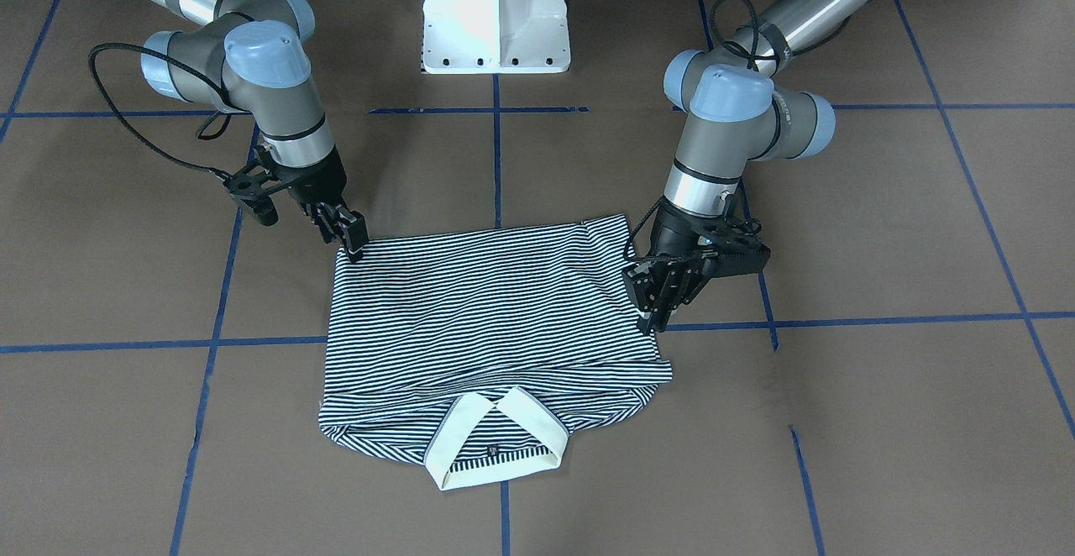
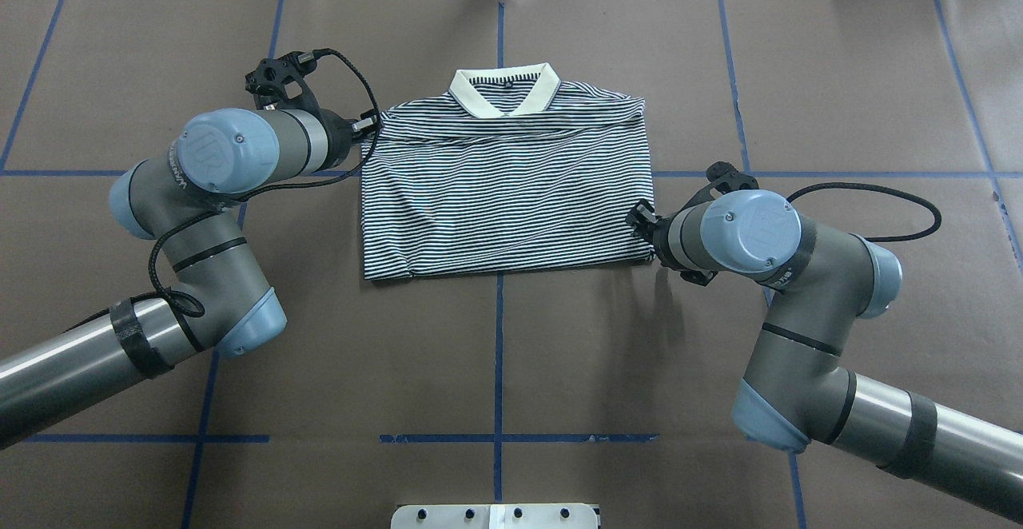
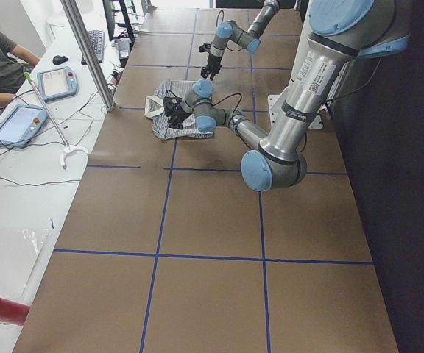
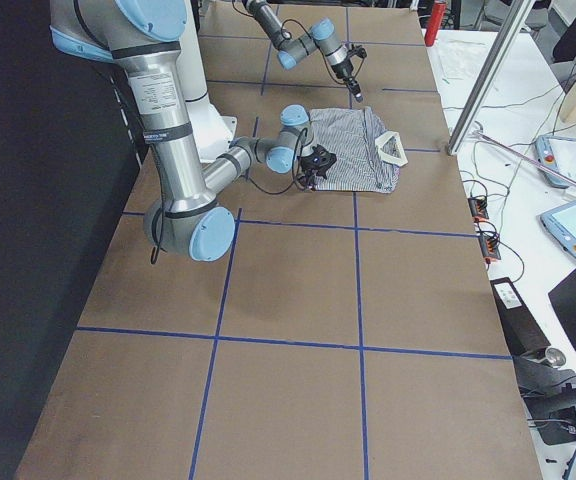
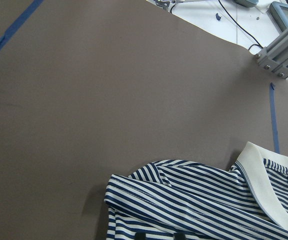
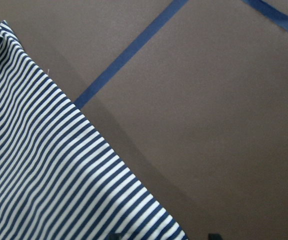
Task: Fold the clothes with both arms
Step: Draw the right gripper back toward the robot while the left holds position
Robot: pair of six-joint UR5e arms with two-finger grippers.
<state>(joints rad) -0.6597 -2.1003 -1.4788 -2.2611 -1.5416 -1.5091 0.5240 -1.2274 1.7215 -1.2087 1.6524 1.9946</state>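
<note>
At the polo shirt's (image 2: pixel 503 193) two side edges you had both arms: the left gripper (image 1: pixel 656 311) near the collar (image 2: pixel 503 88) end, jaws too unclear to call; the right gripper (image 1: pixel 353 243) at a corner away from the collar, jaws apart. The shirt lay flat, its long axis running between them, on the bare brown desk (image 2: pixel 719 353).

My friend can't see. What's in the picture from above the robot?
A striped polo shirt lies folded into a rectangle on a brown table marked with blue tape lines, its cream collar on the far side. The robot's left gripper reaches the shirt's far left corner and the right gripper its right edge.
</note>
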